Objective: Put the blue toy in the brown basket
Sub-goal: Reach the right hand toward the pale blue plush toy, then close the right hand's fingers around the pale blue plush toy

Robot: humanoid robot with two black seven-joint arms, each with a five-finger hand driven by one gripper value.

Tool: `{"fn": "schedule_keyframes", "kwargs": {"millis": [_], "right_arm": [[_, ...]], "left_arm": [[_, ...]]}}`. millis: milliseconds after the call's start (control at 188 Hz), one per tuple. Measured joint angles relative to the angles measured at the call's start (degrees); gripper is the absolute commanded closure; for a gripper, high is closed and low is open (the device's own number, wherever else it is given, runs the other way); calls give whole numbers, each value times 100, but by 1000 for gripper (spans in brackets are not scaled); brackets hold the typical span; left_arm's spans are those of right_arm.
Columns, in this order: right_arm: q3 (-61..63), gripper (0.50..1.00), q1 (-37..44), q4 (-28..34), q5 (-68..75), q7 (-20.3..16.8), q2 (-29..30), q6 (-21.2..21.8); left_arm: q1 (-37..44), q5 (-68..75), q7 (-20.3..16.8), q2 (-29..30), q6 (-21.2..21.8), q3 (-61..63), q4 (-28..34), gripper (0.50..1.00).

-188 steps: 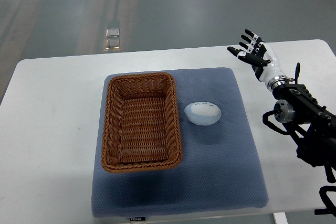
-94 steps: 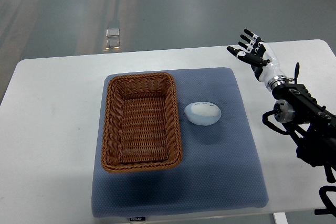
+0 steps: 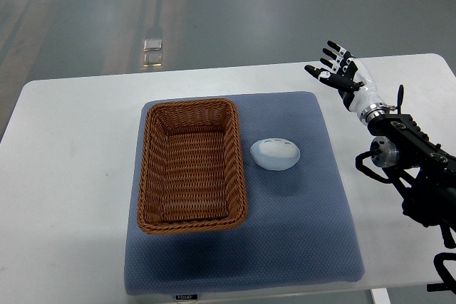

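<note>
Slightly leftward now, right hand (image 3: 342,75) fingers spread; brown basket (image 3: 191,165) empty, blue toy (image 3: 276,153) beside it.

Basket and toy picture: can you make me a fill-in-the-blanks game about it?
1. The brown basket has ____ inside it.
2. The pale blue toy lies on the grey mat, on the basket's ____ side in the picture.
3. The right hand has its fingers ____ and holds nothing.

Missing words: nothing; right; spread
</note>
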Motion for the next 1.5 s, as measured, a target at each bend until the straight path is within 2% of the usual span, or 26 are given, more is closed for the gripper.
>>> {"fn": "schedule_keyframes", "kwargs": {"millis": [133, 363, 512, 645, 784, 1045, 1499], "right_arm": [[-106, 587, 24, 64, -88, -8, -166, 292], [-846, 587, 186, 384, -611, -3, -671, 427], [-1344, 589, 357, 544, -1238, 39, -1081, 840], [-1870, 589, 584, 734, -1791, 231, -1490, 1248], [-2512, 589, 900, 1099, -2120, 317, -1897, 1445], [-3544, 589, 1428, 1570, -2609, 336, -2299, 1513], [-4322, 595, 1760, 1737, -3270, 452, -2279, 1623]], "left_arm": [[2, 0, 0, 0, 0, 5, 0, 500], [2, 0, 0, 0, 0, 19, 3, 500], [2, 0, 0, 0, 0, 26, 3, 500], [2, 0, 0, 0, 0, 27, 1, 500], [-3, 1, 0, 0, 0, 27, 0, 500], [-7, 0, 0, 0, 0, 27, 1, 500], [-7, -9, 0, 0, 9, 28, 8, 500]]}}
